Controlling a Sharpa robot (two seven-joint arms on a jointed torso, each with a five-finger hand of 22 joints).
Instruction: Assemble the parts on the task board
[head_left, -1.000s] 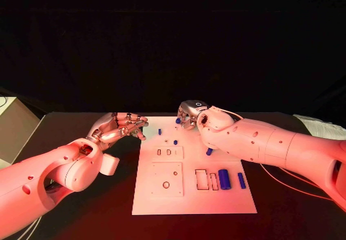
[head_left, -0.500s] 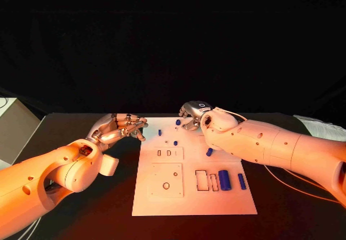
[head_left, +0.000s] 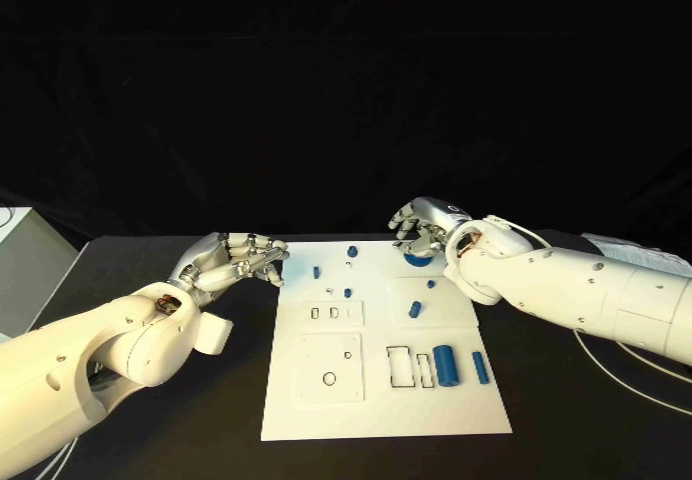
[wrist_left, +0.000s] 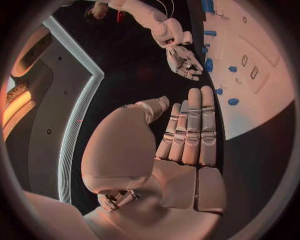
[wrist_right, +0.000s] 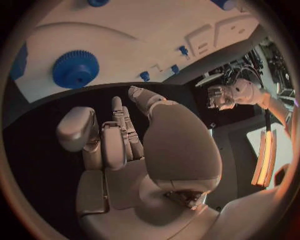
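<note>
The white task board (head_left: 382, 400) lies mid-table. On it rest a blue gear (head_left: 418, 259) near the far edge, a blue cylinder (head_left: 447, 363) and a blue bar (head_left: 480, 367) beside rectangular slots, and several small blue pegs such as one peg (head_left: 351, 250). My right hand (head_left: 423, 225) hovers over the board's far edge just behind the gear (wrist_right: 75, 69), fingers apart, holding nothing. My left hand (head_left: 231, 258) is off the board's far left corner, empty, its fingers (wrist_left: 190, 125) stretched out side by side. The left wrist view shows the right hand (wrist_left: 184, 59) by the gear (wrist_left: 209, 65).
Black table (head_left: 159, 420) surrounds the board. A white square plate (head_left: 330, 362) with holes sits on the board's near left part. Cables (head_left: 620, 370) trail on the table under my right arm.
My right hand has shifted to the right along the board's far edge, and the blue gear now shows in front of it. My left hand has barely moved.
</note>
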